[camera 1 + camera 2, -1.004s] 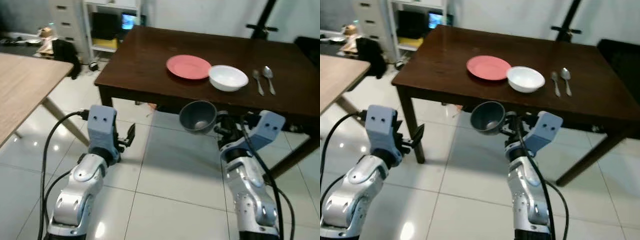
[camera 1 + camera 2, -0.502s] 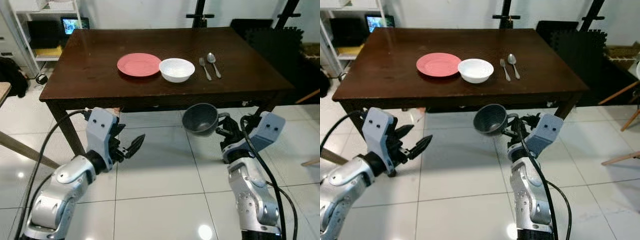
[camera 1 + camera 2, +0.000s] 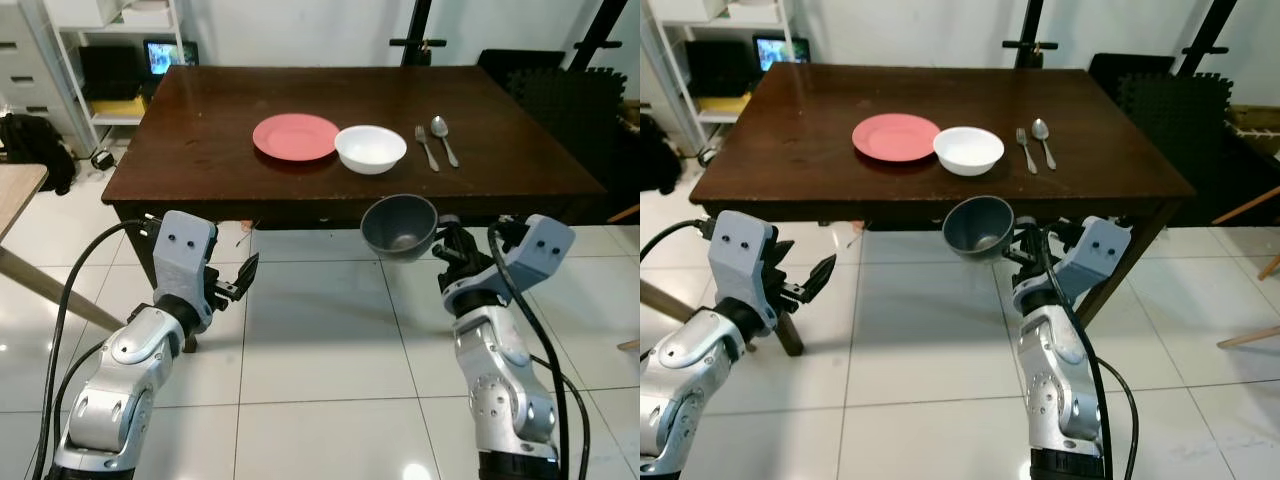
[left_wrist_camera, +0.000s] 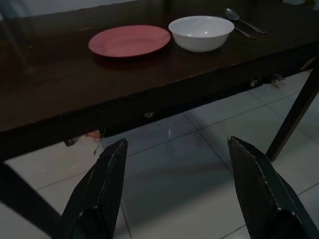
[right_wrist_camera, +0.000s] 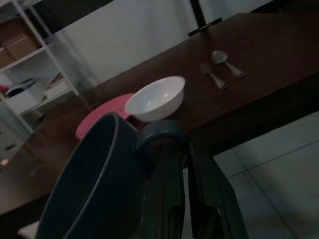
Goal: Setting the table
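We carry the cup (image 3: pixel 399 226) by its handle, pinched in the right gripper (image 3: pixel 447 250), just short of the tabletop (image 3: pixel 200 130); left gripper (image 3: pixel 240 280) spread, idle. Next: lift it above the edge, set beside bowl (image 3: pixel 370 148).

the table (image 3: pixel 200 140) has bare wood at its left end and along its near edge. toward the right, the pink plate (image 3: pixel 295 136), white bowl (image 3: pixel 370 148), fork (image 3: pixel 426 148) and spoon (image 3: pixel 443 139) crowd its middle.
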`<state>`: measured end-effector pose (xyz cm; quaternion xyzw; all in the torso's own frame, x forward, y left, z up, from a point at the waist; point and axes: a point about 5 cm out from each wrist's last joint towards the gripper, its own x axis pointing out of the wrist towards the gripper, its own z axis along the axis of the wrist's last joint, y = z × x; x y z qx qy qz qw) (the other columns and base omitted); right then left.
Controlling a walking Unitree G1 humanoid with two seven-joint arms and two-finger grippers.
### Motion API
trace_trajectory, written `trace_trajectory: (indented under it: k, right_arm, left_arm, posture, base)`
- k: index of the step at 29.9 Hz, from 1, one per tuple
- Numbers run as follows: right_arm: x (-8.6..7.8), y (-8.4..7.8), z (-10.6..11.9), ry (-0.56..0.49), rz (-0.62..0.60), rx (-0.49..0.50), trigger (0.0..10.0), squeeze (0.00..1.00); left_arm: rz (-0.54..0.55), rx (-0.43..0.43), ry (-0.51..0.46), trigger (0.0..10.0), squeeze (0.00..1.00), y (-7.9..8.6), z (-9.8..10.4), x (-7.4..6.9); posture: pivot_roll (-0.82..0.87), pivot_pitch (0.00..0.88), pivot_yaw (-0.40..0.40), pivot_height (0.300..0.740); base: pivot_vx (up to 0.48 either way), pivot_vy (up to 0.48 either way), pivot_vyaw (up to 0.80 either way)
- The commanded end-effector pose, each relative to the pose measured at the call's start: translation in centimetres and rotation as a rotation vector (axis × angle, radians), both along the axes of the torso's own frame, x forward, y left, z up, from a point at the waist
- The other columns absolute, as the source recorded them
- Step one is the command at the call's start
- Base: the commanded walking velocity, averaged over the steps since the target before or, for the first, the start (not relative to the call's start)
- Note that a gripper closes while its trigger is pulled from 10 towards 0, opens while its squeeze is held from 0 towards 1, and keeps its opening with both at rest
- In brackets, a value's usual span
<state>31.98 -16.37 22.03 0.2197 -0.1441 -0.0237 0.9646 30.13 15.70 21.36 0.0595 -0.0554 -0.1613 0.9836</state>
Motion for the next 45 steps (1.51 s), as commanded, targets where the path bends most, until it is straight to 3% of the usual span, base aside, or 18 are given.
trace_trajectory:
  k: [1,11,20,30,45]
  right_arm:
    - [0.0,-0.4,0.3,-0.015,-0.017,0.015,10.0,0.0]
    - [0.2,-2.8,1.1,-0.035,-0.089,0.034,10.0,0.0]
    - [0.2,-3.6,1.3,-0.04,-0.112,0.028,10.0,0.0]
    - [0.2,-3.2,1.4,-0.047,-0.095,0.005,10.0,0.0]
    - [0.4,-0.6,2.2,-0.083,0.049,0.002,10.0,0.0]
  left_arm:
    - [-0.006,0.006,0.007,10.0,0.0,-0.2,-0.3,0.0]
    - [-0.004,0.011,-0.005,10.0,0.0,-0.5,-0.3,0.1]
    - [-0.017,0.024,-0.009,10.0,0.0,-0.8,-0.3,0.0]
    - [-0.039,0.038,-0.019,10.0,0.0,-1.2,-0.2,0.0]
    - [-0.031,0.04,-0.006,10.0,0.0,-1.2,-0.5,-0.1]
  posture:
    - [0.08,0.144,0.061,0.74]
    - [0.08,0.151,0.061,0.74]
    - [0.08,0.154,0.061,0.74]
    - [0.08,0.154,0.061,0.74]
    - [0.08,0.156,0.056,0.74]
  base:
    - [0.48,0.0,0.0]
    - [0.467,0.0,0.0]
    - [0.339,0.0,0.0]
    - [0.31,0.0,0.0]
    - [0.222,0.0,0.0]
